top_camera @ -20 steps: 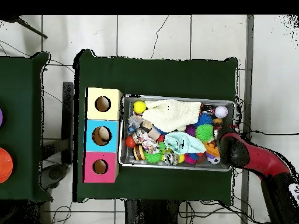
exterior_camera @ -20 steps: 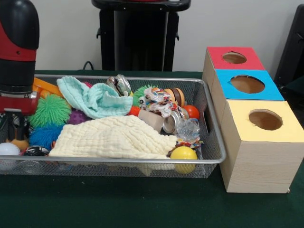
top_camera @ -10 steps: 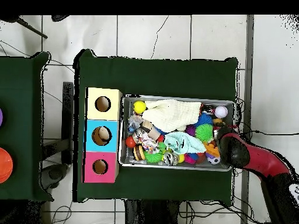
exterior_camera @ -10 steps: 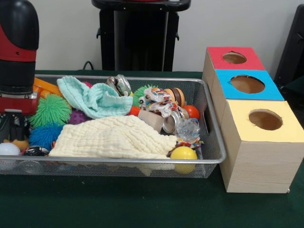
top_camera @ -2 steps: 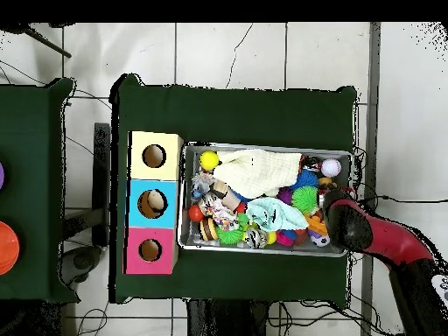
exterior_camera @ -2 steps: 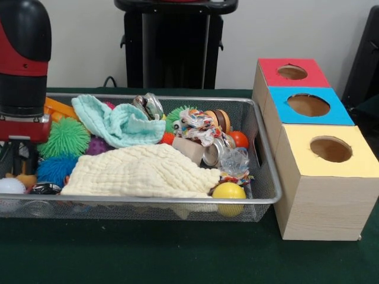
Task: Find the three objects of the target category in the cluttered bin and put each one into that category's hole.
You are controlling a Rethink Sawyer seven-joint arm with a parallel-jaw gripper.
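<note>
A wire mesh bin (exterior_camera @ -2 steps: 148,201) holds a heap of toys under a cream cloth (exterior_camera @ -2 steps: 139,171) and a teal cloth (exterior_camera @ -2 steps: 115,121). Among them are a green spiky ball (exterior_camera @ -2 steps: 63,137), a blue spiky ball (exterior_camera @ -2 steps: 54,168), a yellow ball (exterior_camera @ -2 steps: 228,192), a white ball (exterior_camera @ -2 steps: 10,186), a red ball (exterior_camera @ -2 steps: 239,139), crushed cans (exterior_camera @ -2 steps: 214,152) and a rope toy (exterior_camera @ -2 steps: 195,125). My gripper (exterior_camera @ -2 steps: 18,161) hangs inside the bin's left end, down behind the white ball, at a tan toy and beside the blue spiky ball. From overhead the arm's head (top_camera @ -2 steps: 343,220) covers it.
A wooden box right of the bin has a red-topped hole (exterior_camera @ -2 steps: 292,72), a blue-topped hole (exterior_camera @ -2 steps: 308,105) and a yellow-topped hole (exterior_camera @ -2 steps: 330,149). An orange toy (exterior_camera @ -2 steps: 56,107) lies in the bin's far left corner. Green cloth covers the table (exterior_camera @ -2 steps: 177,254).
The arm has shifted only very slightly at the bin's left end. The bin's contents lie as before.
</note>
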